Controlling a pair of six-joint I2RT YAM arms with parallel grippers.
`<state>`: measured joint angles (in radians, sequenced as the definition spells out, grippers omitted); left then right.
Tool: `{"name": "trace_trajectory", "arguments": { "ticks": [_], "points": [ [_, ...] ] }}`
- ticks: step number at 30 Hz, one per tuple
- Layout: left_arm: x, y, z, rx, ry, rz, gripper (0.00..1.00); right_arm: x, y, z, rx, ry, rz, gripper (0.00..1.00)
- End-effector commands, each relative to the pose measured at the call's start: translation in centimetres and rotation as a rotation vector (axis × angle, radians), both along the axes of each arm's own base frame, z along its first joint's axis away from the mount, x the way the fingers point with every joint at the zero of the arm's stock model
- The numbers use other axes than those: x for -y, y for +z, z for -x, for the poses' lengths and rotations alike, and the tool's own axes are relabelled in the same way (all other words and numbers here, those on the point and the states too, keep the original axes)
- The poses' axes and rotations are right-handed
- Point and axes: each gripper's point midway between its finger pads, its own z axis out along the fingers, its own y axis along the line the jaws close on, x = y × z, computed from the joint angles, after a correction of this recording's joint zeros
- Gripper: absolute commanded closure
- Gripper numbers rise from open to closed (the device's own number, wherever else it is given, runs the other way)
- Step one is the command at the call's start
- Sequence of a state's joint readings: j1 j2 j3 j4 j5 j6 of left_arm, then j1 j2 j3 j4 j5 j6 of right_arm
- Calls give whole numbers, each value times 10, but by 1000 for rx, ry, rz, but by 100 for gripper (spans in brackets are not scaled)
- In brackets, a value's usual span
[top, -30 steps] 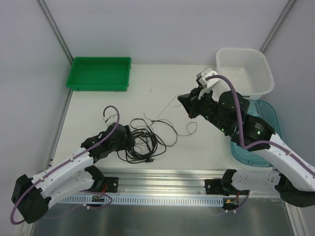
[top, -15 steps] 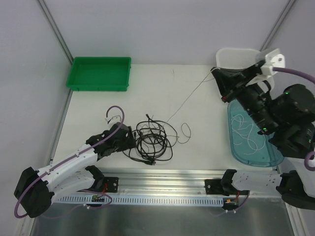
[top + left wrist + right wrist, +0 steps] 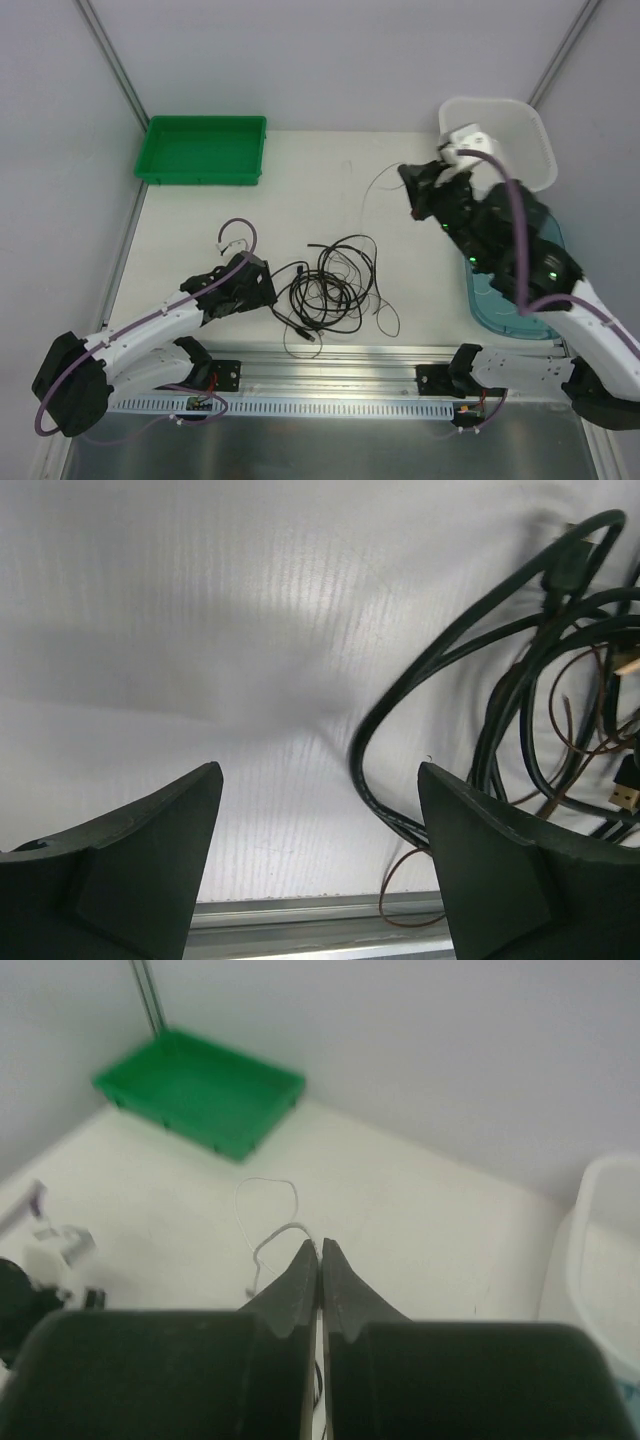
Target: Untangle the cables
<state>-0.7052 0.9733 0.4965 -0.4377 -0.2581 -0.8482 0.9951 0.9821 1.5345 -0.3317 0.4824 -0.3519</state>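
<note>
**A:** Cables (image 3: 330, 285), where do you see them?

**B:** The black ones lie in a loose tangle on the table (image 3: 300, 190), near the front edge, between the two arms.

**A:** And the left claw (image 3: 268, 290)?

**B:** It is low, just beside the tangle's left side. Its fingers are spread apart with nothing between them, and one black loop curves close to its right finger.

**A:** The right claw (image 3: 320, 1245)?

**B:** That one is up off the table near the white tub (image 3: 520, 130). Its fingers are pressed together on a thin white cord (image 3: 275, 1231), which loops out from the tips toward the green tray (image 3: 205, 150).
</note>
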Motion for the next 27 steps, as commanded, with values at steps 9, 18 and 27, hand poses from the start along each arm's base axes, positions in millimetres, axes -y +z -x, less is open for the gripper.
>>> {"name": "trace_trajectory", "arguments": {
  "ticks": [9, 18, 27],
  "points": [
    [26, 35, -7, 72, -71, 150, 3, -62, -192, -24, -613, 121, 276, 99],
    [28, 25, -6, 39, -63, 146, 1, -51, 1, -6, -163, 253, 13, 99],
    [26, 19, -7, 30, -55, 123, 1, 52, 100, 27, 237, 29, -322, 99]
  ]
}}
